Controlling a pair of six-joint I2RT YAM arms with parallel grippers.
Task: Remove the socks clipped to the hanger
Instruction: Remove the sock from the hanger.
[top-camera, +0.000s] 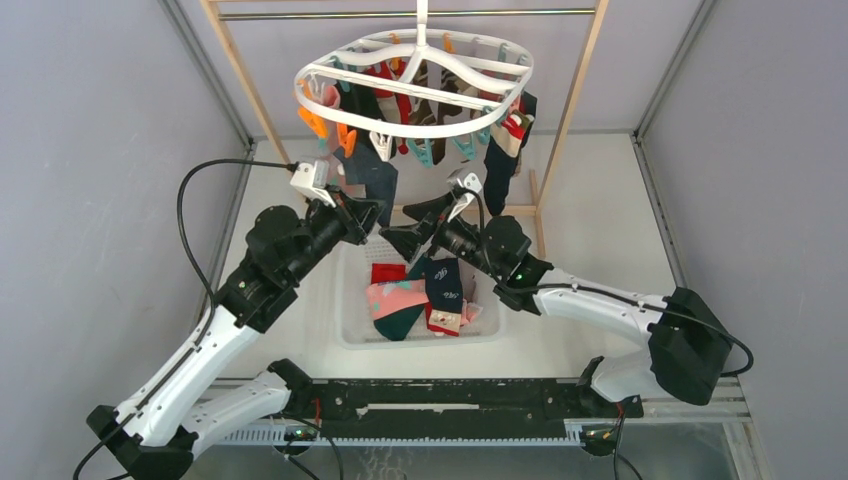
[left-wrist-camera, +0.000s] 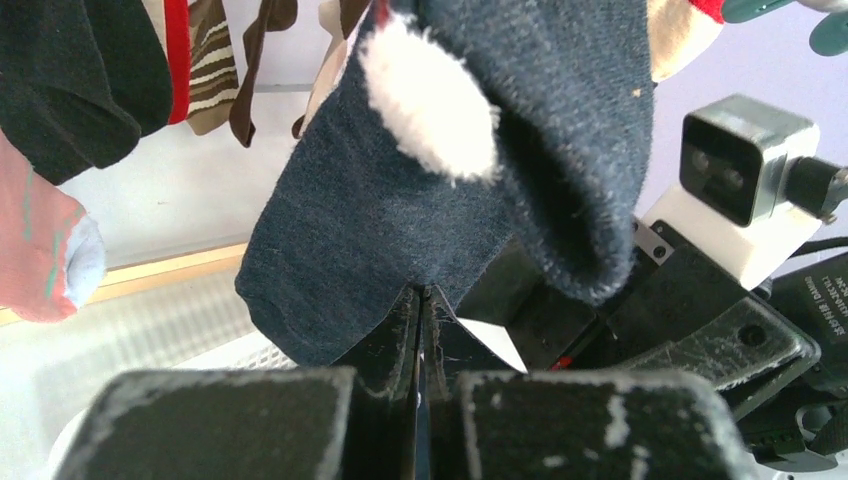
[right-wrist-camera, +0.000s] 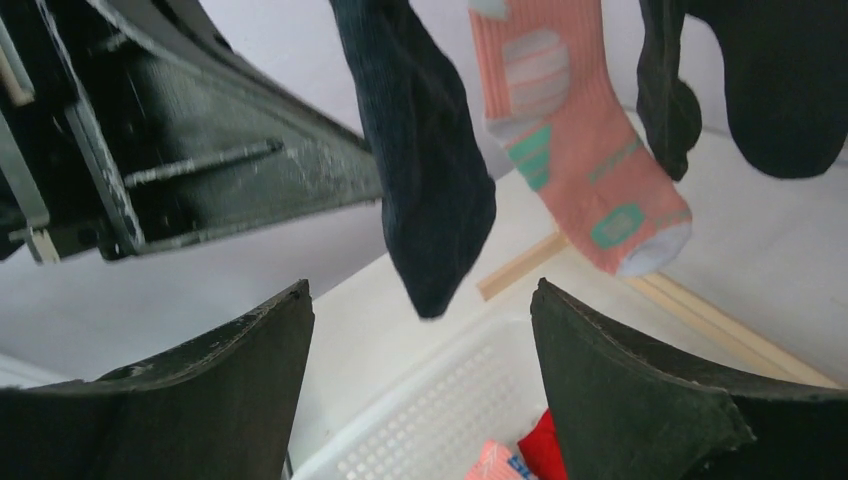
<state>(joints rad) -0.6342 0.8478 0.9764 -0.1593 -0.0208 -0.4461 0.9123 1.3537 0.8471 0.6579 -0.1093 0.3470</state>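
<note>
Left wrist, navy sock (left-wrist-camera: 350, 210), fuzzy white patch

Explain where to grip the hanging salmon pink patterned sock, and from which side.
Grip the salmon pink sock just above its grey toe, coming up from below. It hangs down with the toe end lowest and free, and dark socks hang close on both sides.
</note>
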